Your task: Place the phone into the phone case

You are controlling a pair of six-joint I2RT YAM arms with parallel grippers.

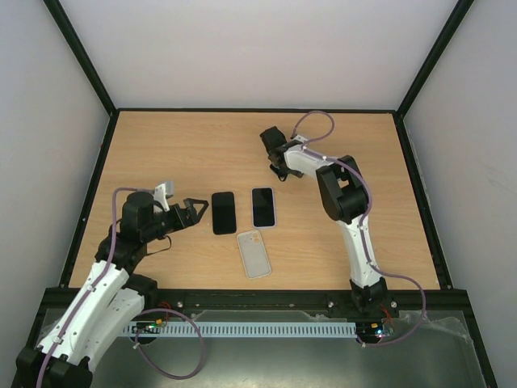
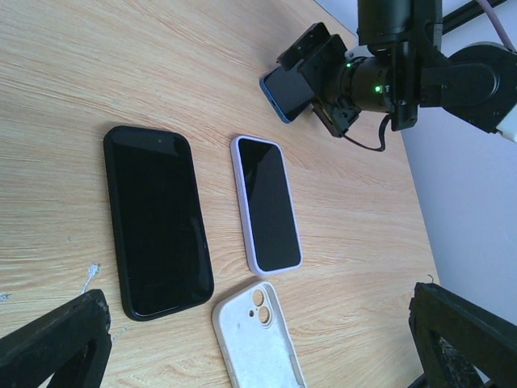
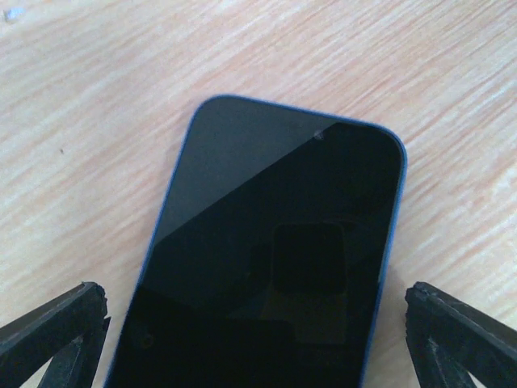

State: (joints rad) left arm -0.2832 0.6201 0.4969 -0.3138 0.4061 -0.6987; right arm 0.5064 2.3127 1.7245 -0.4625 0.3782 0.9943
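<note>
An empty white phone case (image 1: 254,253) lies inside-up near the table's front, also below my left wrist camera as the case (image 2: 258,339). A blue-edged phone (image 3: 275,259) lies screen-up on the wood between the wide-apart fingers of my right gripper (image 3: 258,339), which is open and touches nothing. From the left wrist view that blue phone (image 2: 283,90) shows under the right gripper (image 2: 315,69); the top view hides it. My left gripper (image 1: 191,214) stands open and empty, just left of a black phone (image 1: 223,212).
A black phone (image 2: 157,218) and a phone in a lilac case (image 2: 266,202) lie side by side mid-table, the lilac one (image 1: 263,207) just behind the white case. Black frame rails and white walls enclose the wooden table (image 1: 161,145).
</note>
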